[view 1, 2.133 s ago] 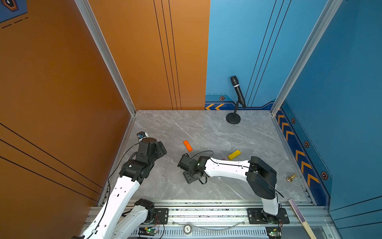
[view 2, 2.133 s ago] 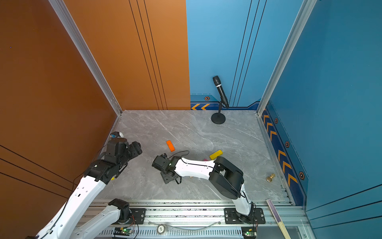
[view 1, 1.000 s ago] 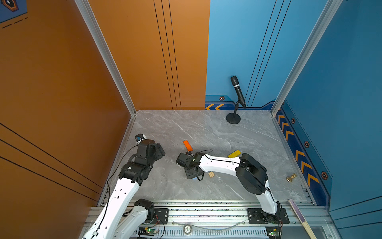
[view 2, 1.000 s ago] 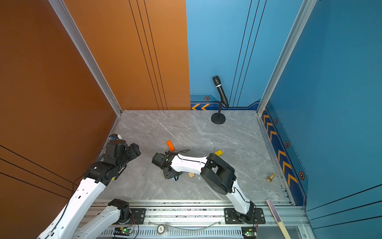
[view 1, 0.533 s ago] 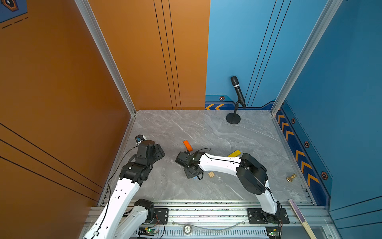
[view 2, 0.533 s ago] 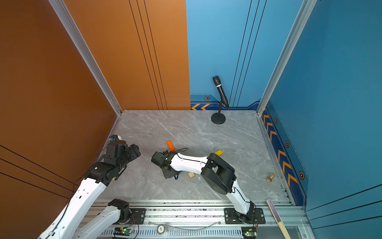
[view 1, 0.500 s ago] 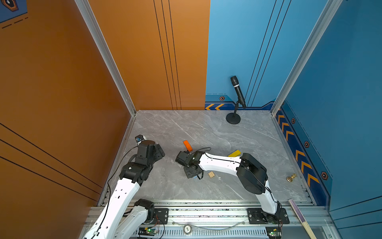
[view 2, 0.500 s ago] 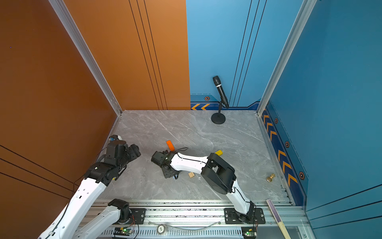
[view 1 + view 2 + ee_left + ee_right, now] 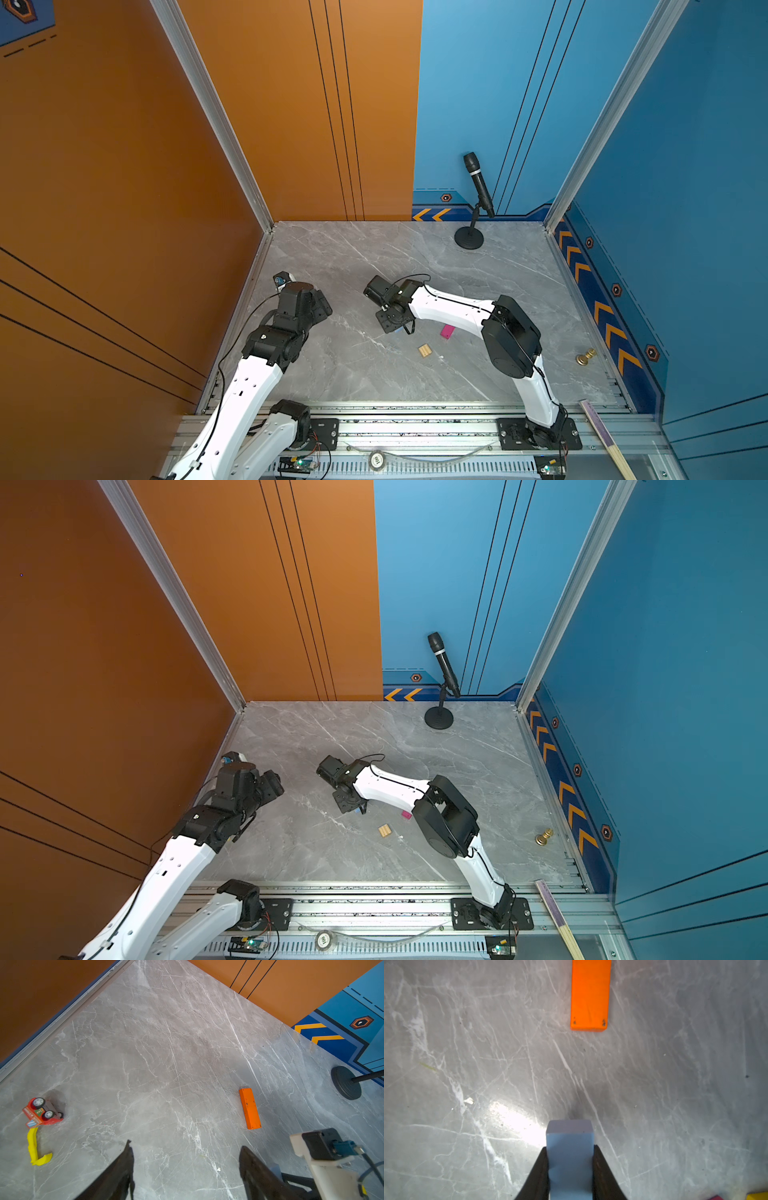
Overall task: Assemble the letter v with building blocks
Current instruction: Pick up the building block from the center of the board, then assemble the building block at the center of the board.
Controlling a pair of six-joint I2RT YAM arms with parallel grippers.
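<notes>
My right gripper [image 9: 570, 1147] is shut on the light blue block [image 9: 569, 1157], held just above the marble floor. The orange block [image 9: 589, 995] lies flat a short way beyond it; the left wrist view also shows the orange block [image 9: 249, 1108]. In both top views the right wrist covers it. The pink block [image 9: 447, 331] and the wood block [image 9: 424, 350] lie apart beside the right forearm. Only a corner of the yellow block [image 9: 758, 1196] shows. No letter v shows. My left gripper [image 9: 186, 1147] hangs open and empty near the left wall.
A red toy car [image 9: 40, 1112] with a yellow piece [image 9: 35, 1149] lies by the left wall. A microphone stand [image 9: 469, 239] is at the back. A brass knob [image 9: 585, 356] sits near the right wall. The rail [image 9: 395, 415] runs along the front edge.
My right gripper, with the light blue block, has moved farther from the front rail and its wrist now covers the orange block in the top views. The left arm has barely moved.
</notes>
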